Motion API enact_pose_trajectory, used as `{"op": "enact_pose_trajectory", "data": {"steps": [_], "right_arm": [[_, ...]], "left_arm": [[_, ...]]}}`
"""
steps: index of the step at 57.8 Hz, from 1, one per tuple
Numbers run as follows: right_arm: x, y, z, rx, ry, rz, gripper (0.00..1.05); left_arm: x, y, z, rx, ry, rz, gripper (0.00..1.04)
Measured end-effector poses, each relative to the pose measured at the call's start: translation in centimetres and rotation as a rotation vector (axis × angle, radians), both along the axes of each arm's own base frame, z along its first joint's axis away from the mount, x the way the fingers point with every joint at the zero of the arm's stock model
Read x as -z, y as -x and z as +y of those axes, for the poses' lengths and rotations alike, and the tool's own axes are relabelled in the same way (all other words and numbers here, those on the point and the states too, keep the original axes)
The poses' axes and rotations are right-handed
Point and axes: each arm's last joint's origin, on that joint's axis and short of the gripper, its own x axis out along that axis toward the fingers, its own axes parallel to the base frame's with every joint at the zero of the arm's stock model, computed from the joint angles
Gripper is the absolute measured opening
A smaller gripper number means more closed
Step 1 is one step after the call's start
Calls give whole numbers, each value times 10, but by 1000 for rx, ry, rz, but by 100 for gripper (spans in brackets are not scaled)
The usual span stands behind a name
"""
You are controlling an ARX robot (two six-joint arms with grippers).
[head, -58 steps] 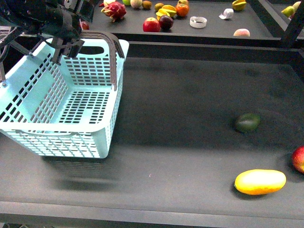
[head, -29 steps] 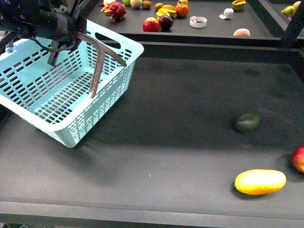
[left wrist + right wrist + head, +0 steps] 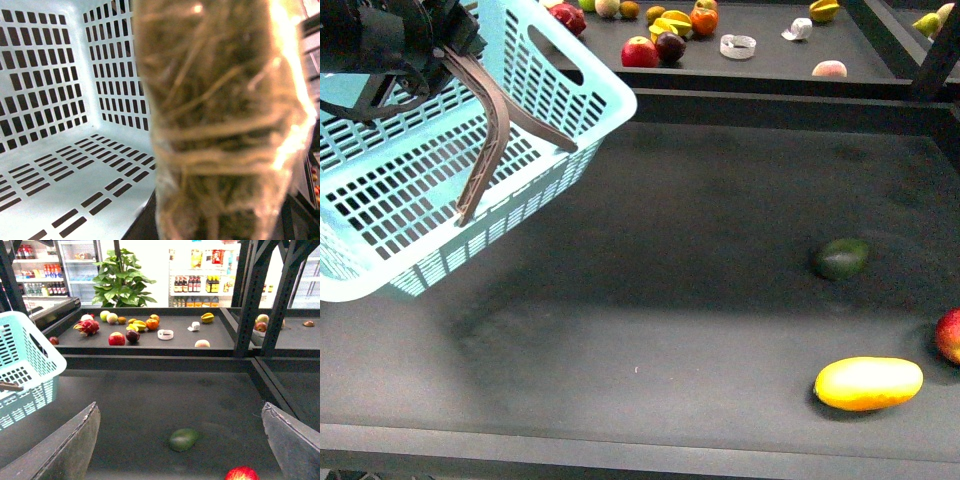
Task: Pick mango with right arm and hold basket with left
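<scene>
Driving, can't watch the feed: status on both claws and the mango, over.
Left claw shut on basket handle, basket hanging tilted above table. Right claw open, empty. Mango untouched on table, red apple close beside it.

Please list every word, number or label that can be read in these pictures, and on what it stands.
None can be read.
The bottles on the far shop shelves carry labels, but they are too small and blurred.
The basket and the mango show no writing.
</scene>
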Motion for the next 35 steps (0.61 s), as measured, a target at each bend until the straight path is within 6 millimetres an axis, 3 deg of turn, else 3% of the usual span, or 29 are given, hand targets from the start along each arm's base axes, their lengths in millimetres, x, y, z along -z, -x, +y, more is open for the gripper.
{"op": "enact_pose_trajectory", "data": {"steps": [11, 22, 35], "right_arm": [[0, 0, 0, 0, 0, 0, 96], [0, 0, 0, 0, 0, 0, 96], [0, 0, 0, 0, 0, 0, 96]], "left_arm": [[-15, 50, -28, 157, -81, -64, 4], [-28, 117, -68, 322, -174, -144, 4], [-33, 146, -96, 394, -246, -215, 4]]}}
